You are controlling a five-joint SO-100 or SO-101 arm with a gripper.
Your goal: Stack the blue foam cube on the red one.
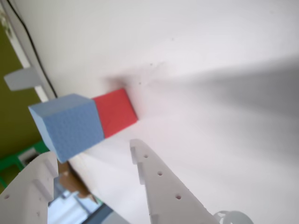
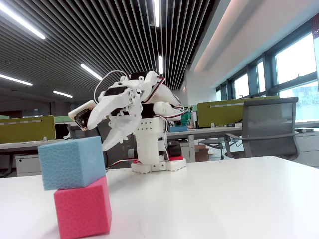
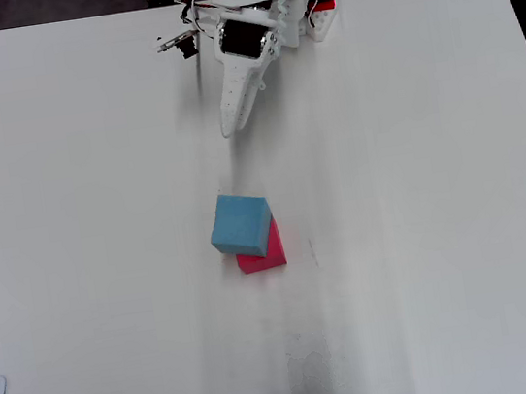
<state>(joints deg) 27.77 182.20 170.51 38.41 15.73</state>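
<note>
The pincer (image 1: pixel 93 161) is spread apart with nothing between its fingers; in the wrist view one white finger (image 1: pixel 163 186) with small holes comes in from the bottom and the other (image 1: pixel 28 191) sits at the lower left corner, with a clear gap between them. In the overhead view the pincer (image 3: pixel 233 123) hangs out from the arm's base (image 3: pixel 260 1) at the top edge of the desk, well apart from the cubes, and in the fixed view it (image 2: pixel 107 132) droops down in front of the white arm (image 2: pixel 144 124), up in the air. The blue cube (image 3: pixel 240 224) sits on top of the red cube (image 3: pixel 262 248), near the middle of the desk, but it's offset and twisted a bit, so a strip of red peeks out on the lower right in the overhead view. In the fixed view the blue cube (image 2: pixel 72 162) overhangs the red one (image 2: pixel 82 209) on the left side and looks slightly tilted. The wrist view shows blue (image 1: pixel 67 126) in front with red (image 1: pixel 114 112) behind it. The desk (image 3: pixel 418 185) is plain white, mostly bare, with soft shadows and a few faint smudges. Behind it in the fixed view there's an open office: slatted ceiling with strip lights (image 2: pixel 22 22), olive-green dividers (image 2: pixel 27 129), a grey mesh chair (image 2: pixel 269 127) and big windows (image 2: pixel 294 64) on the right.
</note>
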